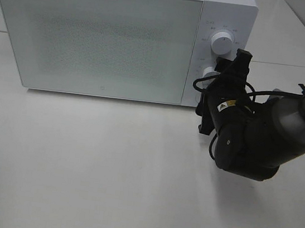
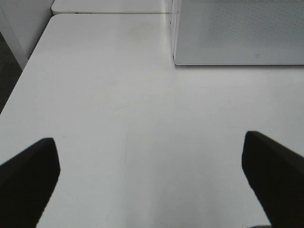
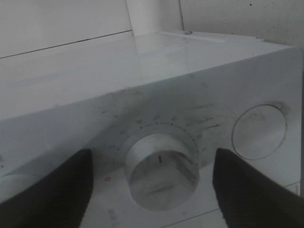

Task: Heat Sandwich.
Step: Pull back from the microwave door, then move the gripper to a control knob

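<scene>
A white microwave (image 1: pixel 112 35) sits at the back of a white tabletop (image 1: pixel 106 170), its frosted door (image 1: pixel 95 39) closed. The dark right arm (image 1: pixel 262 134), a black cable (image 1: pixel 223 88) looped over it, reaches in to the control panel (image 1: pixel 232 18) at the microwave's right end, where two white knobs sit one above the other.

The right fingers (image 3: pixel 57 190) are parted and straddle the lower knob (image 3: pixel 161 173), one on each side. A strip of panel shows between each finger and the knob, so they are released and grasp nothing. A small red mark shows on the knob's face, inside a ring of dial ticks. The upper knob (image 1: pixel 222 43) stands just above, untouched.

Out of the high camera's sight, the left fingers (image 2: pixel 28 175) are spread wide and hold nothing. They hang above the tabletop, well short of the microwave's front, whose lower left corner shows ahead of them.

The sandwich is not in sight from any of the three cameras. Nothing can be made out through the frosted door, so where it lies cannot be told.
</scene>
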